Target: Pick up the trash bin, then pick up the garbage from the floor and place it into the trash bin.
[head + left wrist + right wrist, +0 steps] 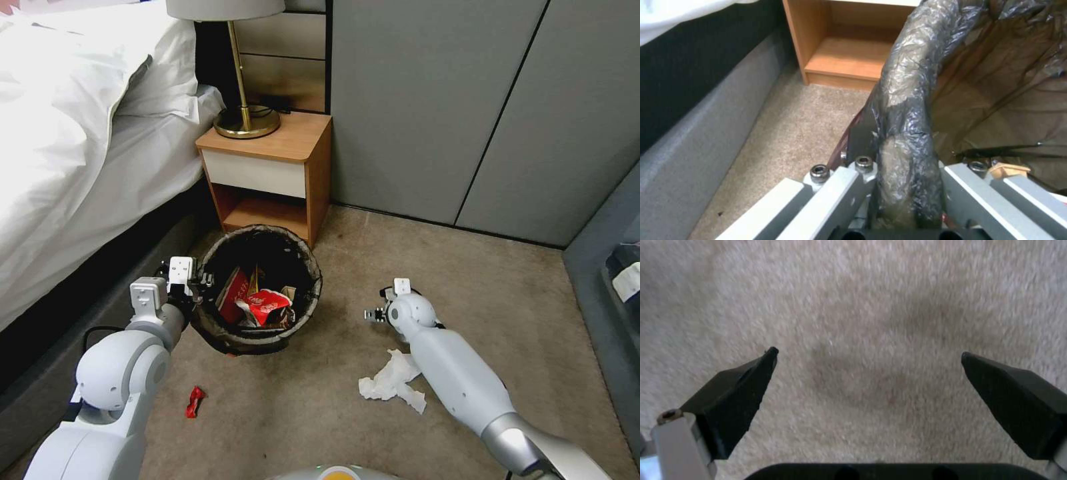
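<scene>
Beige carpet floor (320, 413) beside a bed and wooden nightstand (273, 167): the left gripper (200, 283) clamps the lined rim of the trash bin (220, 333), which holds red wrappers. The right gripper (867, 373) hovers wide open over bare carpet, near a white tissue (390, 381); a red wrapper (195, 401) lies near the left arm.

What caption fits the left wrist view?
Left gripper clamped on the lined rim of the trash bin, above the floor.
</scene>
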Motion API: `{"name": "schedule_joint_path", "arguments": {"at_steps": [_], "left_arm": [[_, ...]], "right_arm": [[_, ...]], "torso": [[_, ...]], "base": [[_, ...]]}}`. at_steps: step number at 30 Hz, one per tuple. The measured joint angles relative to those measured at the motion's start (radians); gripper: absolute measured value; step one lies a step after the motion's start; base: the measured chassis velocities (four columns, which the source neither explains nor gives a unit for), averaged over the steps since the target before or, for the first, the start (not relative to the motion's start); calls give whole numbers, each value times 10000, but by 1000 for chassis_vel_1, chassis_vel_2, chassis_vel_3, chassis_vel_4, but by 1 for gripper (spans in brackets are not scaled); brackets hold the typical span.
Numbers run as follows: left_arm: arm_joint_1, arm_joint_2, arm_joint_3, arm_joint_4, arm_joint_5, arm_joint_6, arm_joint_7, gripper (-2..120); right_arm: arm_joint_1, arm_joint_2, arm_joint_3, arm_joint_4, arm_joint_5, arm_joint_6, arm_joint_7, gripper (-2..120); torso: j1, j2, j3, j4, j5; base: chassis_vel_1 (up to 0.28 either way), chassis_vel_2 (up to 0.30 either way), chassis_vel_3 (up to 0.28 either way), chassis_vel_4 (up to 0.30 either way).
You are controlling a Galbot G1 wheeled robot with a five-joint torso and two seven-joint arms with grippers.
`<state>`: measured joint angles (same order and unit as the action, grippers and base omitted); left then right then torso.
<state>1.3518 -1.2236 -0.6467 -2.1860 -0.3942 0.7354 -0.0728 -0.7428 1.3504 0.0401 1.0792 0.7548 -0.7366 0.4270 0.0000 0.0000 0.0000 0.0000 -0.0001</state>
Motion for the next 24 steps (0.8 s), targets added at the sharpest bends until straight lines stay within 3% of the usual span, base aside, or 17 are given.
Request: {"name": "schedule_joint_path", "arguments": {"at_steps": [24], "left_arm": [[-236,-211,84,278,142,0,67,1]], "right_arm": [[-1817,-643,-102,1830,670,12,738,100]], "torso": [[0,0,0,0,1]], "base": [[0,0,0,0]]}}
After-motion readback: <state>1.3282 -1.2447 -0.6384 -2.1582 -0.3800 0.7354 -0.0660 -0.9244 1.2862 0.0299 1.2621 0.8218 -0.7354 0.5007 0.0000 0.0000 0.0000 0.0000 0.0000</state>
